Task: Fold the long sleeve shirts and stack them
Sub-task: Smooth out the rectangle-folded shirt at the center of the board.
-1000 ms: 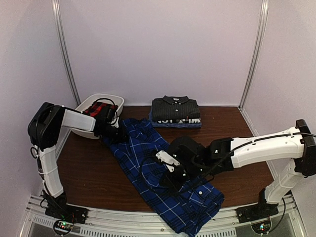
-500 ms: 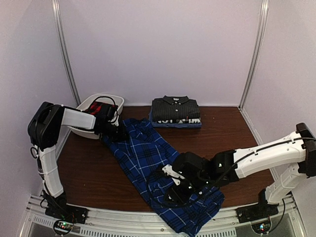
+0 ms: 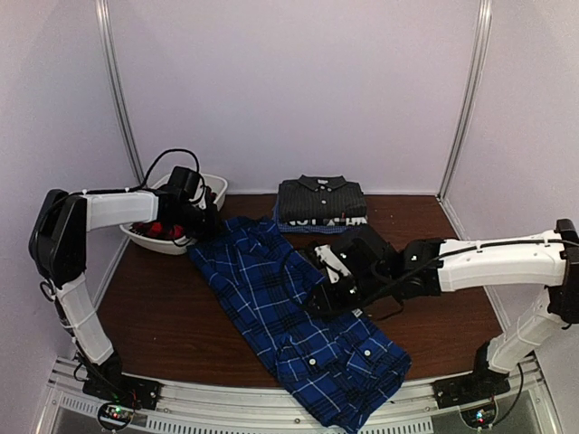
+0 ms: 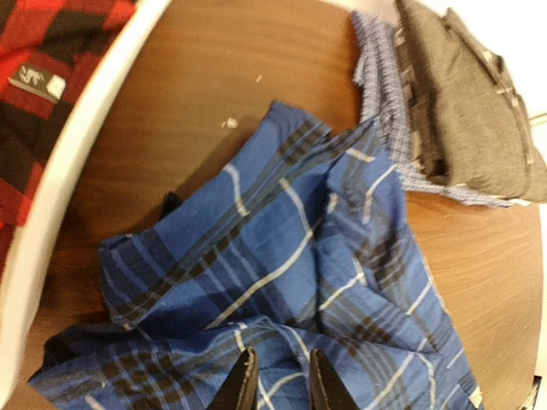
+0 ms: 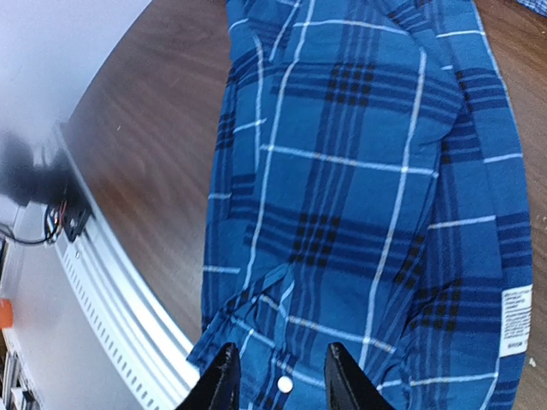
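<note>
The blue-and-black plaid shirt point(image 3: 262, 289) lies spread out diagonally on the table, its near end at the front edge; it also shows in the left wrist view point(image 4: 325, 239) and the right wrist view point(image 5: 367, 171). My left gripper point(image 3: 201, 226) hovers at its far corner beside the tub, fingers a little apart over a fold point(image 4: 278, 376). My right gripper point(image 3: 318, 303) is open and empty above the shirt's middle point(image 5: 278, 376). The charcoal striped shirt point(image 3: 321, 199) lies folded on a stack at the back point(image 4: 479, 102). The red-and-black plaid shirt point(image 3: 165, 229) sits in the tub point(image 4: 43, 94).
The white plastic tub point(image 3: 149, 240) stands at the back left, its rim close to my left gripper point(image 4: 77, 171). A folded pale checked garment point(image 4: 385, 102) lies under the charcoal shirt. A metal rail point(image 3: 271, 420) runs along the front edge. Walls close in on three sides.
My right gripper has moved back over the shirt's middle. My left arm has lifted and stretched out at the far corner. The shirt lies as before.
</note>
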Motion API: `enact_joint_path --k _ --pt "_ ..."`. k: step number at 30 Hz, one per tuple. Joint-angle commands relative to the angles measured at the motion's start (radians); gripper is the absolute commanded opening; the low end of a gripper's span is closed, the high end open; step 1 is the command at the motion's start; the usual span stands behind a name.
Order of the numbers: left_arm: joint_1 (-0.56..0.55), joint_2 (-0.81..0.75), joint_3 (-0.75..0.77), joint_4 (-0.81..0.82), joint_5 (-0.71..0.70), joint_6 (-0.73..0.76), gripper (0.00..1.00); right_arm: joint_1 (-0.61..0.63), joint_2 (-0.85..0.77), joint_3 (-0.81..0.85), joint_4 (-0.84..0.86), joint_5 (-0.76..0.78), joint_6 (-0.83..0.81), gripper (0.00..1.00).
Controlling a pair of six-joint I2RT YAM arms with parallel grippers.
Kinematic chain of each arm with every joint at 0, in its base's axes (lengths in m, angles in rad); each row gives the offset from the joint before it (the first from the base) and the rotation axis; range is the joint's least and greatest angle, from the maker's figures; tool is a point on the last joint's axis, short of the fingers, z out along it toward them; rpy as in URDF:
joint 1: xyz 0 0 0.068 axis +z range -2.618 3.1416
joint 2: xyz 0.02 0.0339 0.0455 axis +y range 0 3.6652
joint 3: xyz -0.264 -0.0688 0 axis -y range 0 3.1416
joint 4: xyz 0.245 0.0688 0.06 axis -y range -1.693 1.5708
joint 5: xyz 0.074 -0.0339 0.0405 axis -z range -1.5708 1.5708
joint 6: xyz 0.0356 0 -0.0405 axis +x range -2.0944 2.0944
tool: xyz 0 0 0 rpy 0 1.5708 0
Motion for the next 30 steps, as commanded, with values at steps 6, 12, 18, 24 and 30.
enact_joint_path --k 6,12,18,24,30 --pt "-0.138 -0.07 -0.041 0.03 0.056 -0.022 0.21 -0.192 0.201 0.162 0.166 -0.02 -0.073 0.33" --pt "-0.197 0.021 -0.064 0.133 0.127 -0.072 0.2 -0.269 0.37 0.288 0.175 -0.044 -0.124 0.34" --pt "-0.194 0.137 -0.056 0.153 0.126 -0.075 0.2 -0.293 0.453 0.319 0.156 -0.084 -0.144 0.33" --pt "-0.159 0.194 -0.084 0.155 0.094 -0.07 0.19 -0.296 0.437 0.234 0.176 -0.054 -0.155 0.35" --pt "-0.147 0.22 -0.051 0.124 0.07 -0.032 0.19 -0.392 0.401 0.229 0.194 -0.029 -0.129 0.42"
